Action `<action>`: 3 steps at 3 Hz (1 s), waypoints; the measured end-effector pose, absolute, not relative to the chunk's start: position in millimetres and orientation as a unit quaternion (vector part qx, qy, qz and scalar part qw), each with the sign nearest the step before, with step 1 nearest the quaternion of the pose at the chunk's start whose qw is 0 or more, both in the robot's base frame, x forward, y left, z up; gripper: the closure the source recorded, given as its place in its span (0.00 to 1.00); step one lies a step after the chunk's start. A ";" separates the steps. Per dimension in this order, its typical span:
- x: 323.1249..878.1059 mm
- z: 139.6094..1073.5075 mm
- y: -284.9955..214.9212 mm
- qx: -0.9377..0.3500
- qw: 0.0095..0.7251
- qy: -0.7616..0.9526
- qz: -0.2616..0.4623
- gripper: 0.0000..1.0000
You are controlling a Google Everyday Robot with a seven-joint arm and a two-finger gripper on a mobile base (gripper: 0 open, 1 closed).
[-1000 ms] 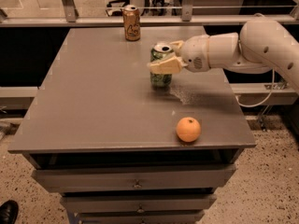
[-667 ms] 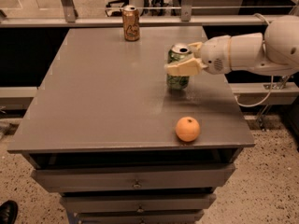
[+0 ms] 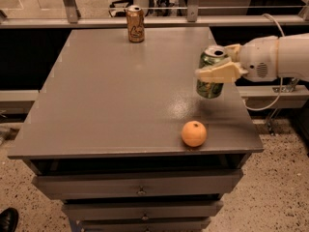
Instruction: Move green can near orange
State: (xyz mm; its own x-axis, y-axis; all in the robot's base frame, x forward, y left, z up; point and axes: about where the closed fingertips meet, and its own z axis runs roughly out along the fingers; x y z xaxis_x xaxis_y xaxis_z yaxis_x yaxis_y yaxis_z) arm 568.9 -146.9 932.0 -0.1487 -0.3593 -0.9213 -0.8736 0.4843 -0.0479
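1. Status. The gripper (image 3: pixel 215 62) is over the right side of the counter (image 3: pixel 120 91), reaching in from the right on the white arm (image 3: pixel 282 57). Its jaws are closed on the green can (image 3: pixel 209 89), one on the near side and one on the far side, just below the silver top. The can is upright. I judge it to be held slightly clear of the surface, close to the right edge. The orange (image 3: pixel 194 133) rests nearer the front edge, a little left of the can and apart from it. An orange-brown can (image 3: pixel 135 24) stands at the far edge, well away from the path.

2. Step in hand. Carry the green can toward the orange and set it down beside the fruit.

3. Procedure.
- I would hold the grip unchanged during the carry. The can is smooth and could slip if the jaws ease.
- I would move toward the front edge with a slight leftward drift, and keep the can vertical.
- I would aim for bare counter just behind or beside the orange, not over it. The fruit is round and I expect it to roll at a touch, possibly off the front edge above the drawers (image 3: pixel 140 190).
- I would lower until the base sits flat, then release.

4. Caution. The target spot lies close to two counter edges, so margin is small.
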 end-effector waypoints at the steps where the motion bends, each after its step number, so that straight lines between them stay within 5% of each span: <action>1: 545.7 924.8 -152.6 -0.419 0.495 0.708 0.280 1.00; 2: 539.7 917.2 -146.3 -0.416 0.495 0.704 0.294 0.97; 3: 535.6 911.7 -140.7 -0.416 0.489 0.705 0.301 0.75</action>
